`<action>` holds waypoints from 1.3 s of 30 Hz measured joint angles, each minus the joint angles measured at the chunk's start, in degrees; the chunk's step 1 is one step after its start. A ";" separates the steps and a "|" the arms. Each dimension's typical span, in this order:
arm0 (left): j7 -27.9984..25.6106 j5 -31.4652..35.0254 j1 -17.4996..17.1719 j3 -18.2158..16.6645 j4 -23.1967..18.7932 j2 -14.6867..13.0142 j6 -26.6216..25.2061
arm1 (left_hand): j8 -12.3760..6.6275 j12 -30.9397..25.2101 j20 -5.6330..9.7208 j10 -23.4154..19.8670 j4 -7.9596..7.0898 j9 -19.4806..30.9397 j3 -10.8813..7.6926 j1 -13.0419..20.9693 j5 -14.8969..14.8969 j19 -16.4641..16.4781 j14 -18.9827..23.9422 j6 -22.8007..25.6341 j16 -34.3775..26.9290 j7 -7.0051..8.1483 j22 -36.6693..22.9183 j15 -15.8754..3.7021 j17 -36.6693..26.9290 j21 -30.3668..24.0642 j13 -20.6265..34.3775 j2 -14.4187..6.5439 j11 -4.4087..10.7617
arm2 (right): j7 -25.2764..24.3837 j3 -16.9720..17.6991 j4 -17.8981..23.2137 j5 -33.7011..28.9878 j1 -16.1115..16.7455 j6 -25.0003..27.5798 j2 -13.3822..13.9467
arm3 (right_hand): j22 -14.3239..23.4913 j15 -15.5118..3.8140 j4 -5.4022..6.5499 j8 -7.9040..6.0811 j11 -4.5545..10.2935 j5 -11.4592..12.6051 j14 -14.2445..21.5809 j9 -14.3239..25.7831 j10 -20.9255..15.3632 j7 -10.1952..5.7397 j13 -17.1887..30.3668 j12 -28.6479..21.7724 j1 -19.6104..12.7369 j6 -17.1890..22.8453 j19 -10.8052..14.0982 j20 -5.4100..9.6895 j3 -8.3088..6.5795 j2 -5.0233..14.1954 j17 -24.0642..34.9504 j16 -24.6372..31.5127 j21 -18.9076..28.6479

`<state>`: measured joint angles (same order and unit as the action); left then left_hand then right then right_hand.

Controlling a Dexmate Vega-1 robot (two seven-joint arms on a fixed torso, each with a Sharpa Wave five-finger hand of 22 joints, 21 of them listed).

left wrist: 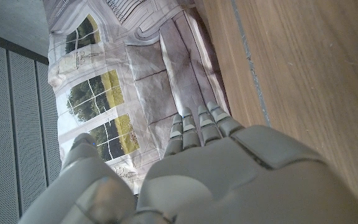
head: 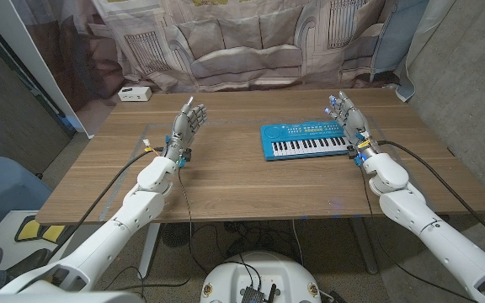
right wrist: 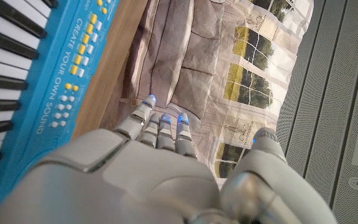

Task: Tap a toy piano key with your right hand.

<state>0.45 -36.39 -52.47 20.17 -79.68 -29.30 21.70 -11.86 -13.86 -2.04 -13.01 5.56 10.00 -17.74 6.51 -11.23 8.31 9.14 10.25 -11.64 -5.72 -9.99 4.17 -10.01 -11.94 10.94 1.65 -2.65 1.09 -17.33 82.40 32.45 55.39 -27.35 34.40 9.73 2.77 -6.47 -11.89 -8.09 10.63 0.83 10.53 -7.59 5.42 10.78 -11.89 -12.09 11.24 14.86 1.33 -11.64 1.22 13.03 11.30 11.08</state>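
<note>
Fingers (head: 194, 110) of the left hand (head: 183, 128) are reaching upward, slightly apart and holding nothing, the hand held above the wooden table (head: 226, 172) well to the left of the toy piano (head: 308, 140); a small white box (head: 134, 93) is sitting near the table's far left corner. The piano — blue, with a row of white and black keys (head: 312, 146) facing the robot — is lying flat toward the table's right side. Just beside its right end the right hand (head: 352, 122) is waiting, fingers extended and a little apart, gripping nothing. The piano looks like light, hard plastic, likely to skid under a sideways push, so a tap is probably best made straight down on one white key — a fingertip press, no grasp needed.
</note>
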 measured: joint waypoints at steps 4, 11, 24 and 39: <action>0.06 0.00 -0.21 -0.09 -0.05 -0.22 0.20 | 0.00 0.00 0.00 0.00 0.23 0.00 -0.23 0.00 0.00 0.00 0.18 0.00 0.00 0.00 0.00 -0.18 0.00 0.00 0.00 0.00 0.00 | -0.86 0.52 1.42 -0.71 0.94 -0.17 0.71 | 0.00 0.00 0.00 0.00 0.00 0.00 0.00 0.00 0.00 0.00 0.00 0.00 0.00 0.00 0.00 0.00 0.00 0.00 0.00 0.00 0.00; 0.08 0.23 -0.36 -0.16 -0.02 -0.25 0.77 | 0.17 0.00 0.00 0.00 0.23 0.00 -0.23 0.30 0.00 0.00 0.18 -0.01 0.21 0.00 0.00 -0.18 0.00 0.00 0.00 -0.30 0.00 | -1.92 1.33 3.18 -1.44 2.28 -0.26 1.71 | 0.00 0.00 0.00 0.00 0.00 0.00 0.00 0.00 0.01 -0.22 0.00 0.00 0.00 0.22 -0.01 0.00 0.00 0.00 0.00 0.00 0.00; -0.46 1.04 -0.10 -0.03 0.28 0.12 1.27 | 0.22 0.00 0.00 -0.30 0.22 0.00 -0.23 0.53 0.23 0.00 0.70 0.51 0.19 0.10 0.00 -0.27 0.01 0.00 0.01 -0.53 0.31 | -3.36 3.17 5.74 -2.44 4.88 -0.75 3.45 | 0.00 -0.31 0.00 0.00 0.00 0.00 0.30 0.00 0.01 -0.21 0.00 0.00 0.00 0.22 0.30 -0.31 0.00 0.00 0.01 0.00 0.00; -0.77 1.86 0.80 0.68 0.57 0.46 1.04 | 0.18 0.00 0.93 -1.33 0.45 -0.01 -0.46 0.52 0.23 0.93 1.92 1.43 0.19 -0.01 0.00 -0.49 0.01 0.00 0.01 -0.53 -0.11 | -5.27 5.20 7.91 -4.23 7.87 -1.08 4.91 | 0.00 0.00 0.00 0.00 -0.10 0.00 0.61 -0.01 -0.71 -0.30 0.00 0.00 0.00 0.75 0.30 -0.31 0.00 0.00 -0.29 0.44 0.00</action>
<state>-0.32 -34.52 -51.67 20.85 -79.11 -28.84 22.74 -11.68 -13.86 -1.11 -14.34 6.01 9.99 -18.20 7.03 -11.00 9.24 11.07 11.68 -11.45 -5.73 -9.99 3.68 -10.00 -11.94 10.95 1.12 -2.77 -4.18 -12.13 90.31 28.22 63.26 -28.43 39.31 9.73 2.77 -6.47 -11.89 -8.19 10.63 1.44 10.52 -8.30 5.11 10.78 -11.89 -12.09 11.99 15.16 1.01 -11.64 1.22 12.74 11.75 11.08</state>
